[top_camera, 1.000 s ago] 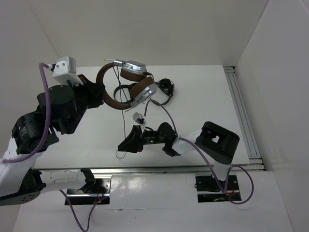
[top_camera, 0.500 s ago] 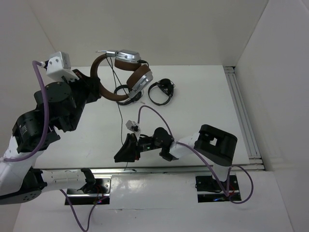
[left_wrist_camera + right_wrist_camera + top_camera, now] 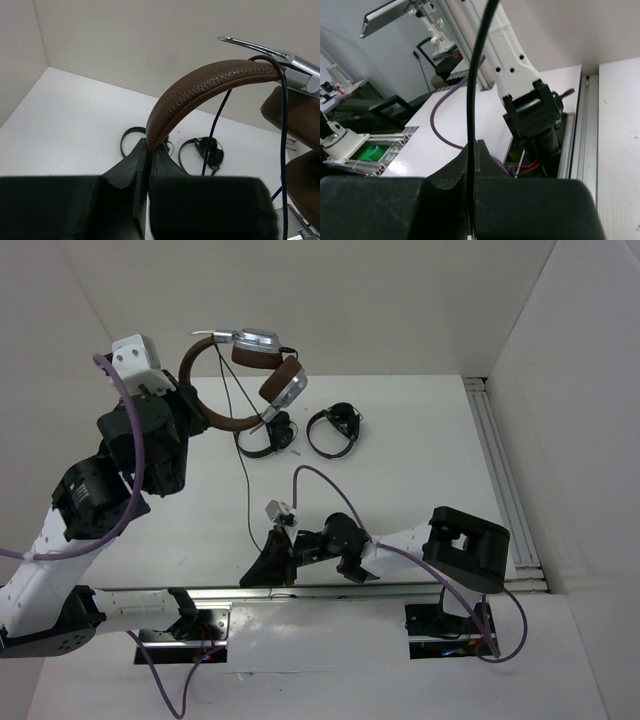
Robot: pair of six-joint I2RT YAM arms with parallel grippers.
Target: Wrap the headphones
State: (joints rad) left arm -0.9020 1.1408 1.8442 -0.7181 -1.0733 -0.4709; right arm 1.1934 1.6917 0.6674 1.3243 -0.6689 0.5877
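Observation:
The headphones (image 3: 205, 412), with brown headband, silver earcups (image 3: 258, 342) and brown ear pads, hang in the air over the far left of the table. My left gripper (image 3: 188, 405) is shut on the headband (image 3: 210, 82), as the left wrist view (image 3: 148, 146) shows. The thin black cable (image 3: 245, 480) runs from the earcups down to my right gripper (image 3: 256, 570) near the table's front edge. The right wrist view shows that gripper (image 3: 472, 147) shut on the cable (image 3: 476, 75), which stands straight up from the jaws. The cable also crosses the left wrist view (image 3: 284, 100).
Two small all-black headphones (image 3: 265, 432) (image 3: 335, 428) lie on the white table below the lifted pair; they also show in the left wrist view (image 3: 205, 150). An aluminium rail (image 3: 500, 470) runs along the right side, another (image 3: 330, 592) along the front edge. White walls enclose the table.
My left gripper has lifted the headphones higher and to the left. My right gripper has moved toward the front edge with the cable, which now runs straighter.

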